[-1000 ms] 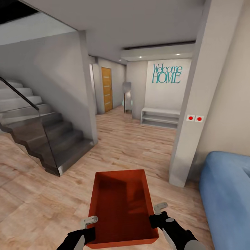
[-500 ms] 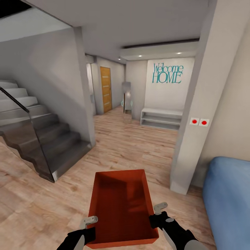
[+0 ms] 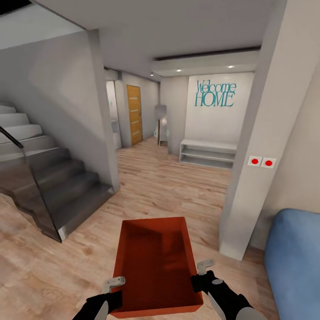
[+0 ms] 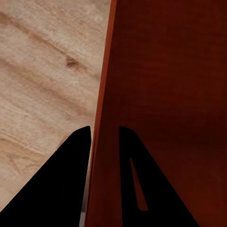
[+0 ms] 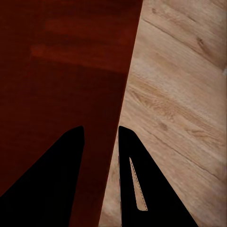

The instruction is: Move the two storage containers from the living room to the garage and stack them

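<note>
Bin (image 3: 155,266) carried low before the robot, short of the pillar (image 3: 253,146) — each thin side wall pinched, left gripper (image 3: 114,285) and right gripper (image 3: 202,272) clamped on it. Risks clipping the pillar or sofa (image 3: 295,262) — could twist loose from such edge grips.

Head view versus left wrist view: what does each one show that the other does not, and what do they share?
Head view alone: the staircase, the sofa, the Welcome HOME lettering, the right gripper on the container's right wall. Left wrist view alone: the left gripper close up, one finger on each side of the thin wall. Both: the storage container and the wood-plank floor.
</note>
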Controlling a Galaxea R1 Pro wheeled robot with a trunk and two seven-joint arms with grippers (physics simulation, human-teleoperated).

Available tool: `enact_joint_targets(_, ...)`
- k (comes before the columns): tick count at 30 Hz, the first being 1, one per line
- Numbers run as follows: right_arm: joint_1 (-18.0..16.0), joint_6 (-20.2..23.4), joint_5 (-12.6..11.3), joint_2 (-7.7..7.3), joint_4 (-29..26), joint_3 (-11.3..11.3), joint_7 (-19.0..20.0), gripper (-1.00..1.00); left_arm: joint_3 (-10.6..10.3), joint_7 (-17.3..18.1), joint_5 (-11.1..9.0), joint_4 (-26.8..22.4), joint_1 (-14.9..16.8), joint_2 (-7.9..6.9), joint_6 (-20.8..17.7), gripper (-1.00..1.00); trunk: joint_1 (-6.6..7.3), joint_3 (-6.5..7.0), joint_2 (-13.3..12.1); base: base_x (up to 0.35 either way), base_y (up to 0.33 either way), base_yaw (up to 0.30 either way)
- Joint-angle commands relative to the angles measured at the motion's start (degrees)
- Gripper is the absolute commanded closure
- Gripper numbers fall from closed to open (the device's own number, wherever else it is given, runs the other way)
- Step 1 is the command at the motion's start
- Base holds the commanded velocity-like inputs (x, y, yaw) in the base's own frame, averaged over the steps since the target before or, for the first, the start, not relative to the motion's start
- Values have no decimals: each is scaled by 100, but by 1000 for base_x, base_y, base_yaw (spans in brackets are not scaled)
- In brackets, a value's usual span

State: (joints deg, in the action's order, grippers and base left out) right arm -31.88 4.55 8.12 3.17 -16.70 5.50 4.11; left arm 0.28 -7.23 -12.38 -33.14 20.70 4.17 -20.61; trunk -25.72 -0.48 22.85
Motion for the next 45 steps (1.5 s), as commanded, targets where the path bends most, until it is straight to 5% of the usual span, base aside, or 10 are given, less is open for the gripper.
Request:
enact_joint_targets(1, -2, 37, 14, 201, 0, -128, 186, 100, 16, -68, 157, -22, -1, 5, -31, 100, -6, -5, 7, 325, -73, 0)
enact_joint_targets(45, -2, 36, 14, 201, 77, -123, 186, 100, 16, -68, 157, -8, -4, 5, -31, 100, -6, -5, 7, 325, -5, 0)
